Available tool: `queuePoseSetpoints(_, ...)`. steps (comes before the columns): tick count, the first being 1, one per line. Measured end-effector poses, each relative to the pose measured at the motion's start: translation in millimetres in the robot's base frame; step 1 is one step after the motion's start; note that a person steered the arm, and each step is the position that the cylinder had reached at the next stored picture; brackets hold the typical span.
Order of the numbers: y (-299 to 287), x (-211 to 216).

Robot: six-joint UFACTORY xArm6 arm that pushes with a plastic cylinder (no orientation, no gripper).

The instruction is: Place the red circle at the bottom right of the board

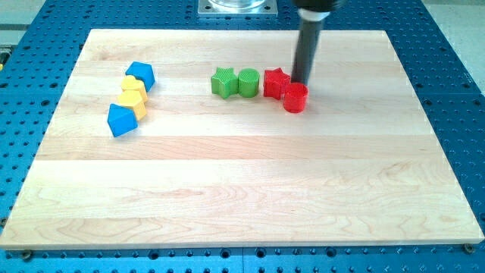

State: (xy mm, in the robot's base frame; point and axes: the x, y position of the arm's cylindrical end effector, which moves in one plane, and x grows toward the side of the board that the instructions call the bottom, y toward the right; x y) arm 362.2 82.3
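The red circle (295, 98) is a short red cylinder on the wooden board (242, 197), right of centre near the view's top. It touches the red star (276, 82) on its upper left. My tip (301, 82) is the lower end of the dark rod. It stands just behind the red circle, at its upper edge, to the right of the red star. The lowest bit of the tip is partly hidden by the red circle.
A green star (223, 82) and a green circle (248, 82) sit side by side left of the red star. At the view's left are a blue block (141, 75), a yellow heart (133, 86), a yellow block (132, 102) and a second blue block (121, 120).
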Motion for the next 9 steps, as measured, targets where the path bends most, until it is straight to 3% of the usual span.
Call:
queuePoseSetpoints(1,-10.8,82.8)
queuePoseSetpoints(2,-8.1,93.8)
queuePoseSetpoints(3,-35.1,158.0)
queuePoseSetpoints(4,7.4,167.2)
queuePoseSetpoints(5,-79.8,143.0)
queuePoseSetpoints(6,-24.1,119.7)
queuePoseSetpoints(7,53.5,139.7)
queuePoseSetpoints(8,89.3,151.1)
queuePoseSetpoints(9,119.4,119.2)
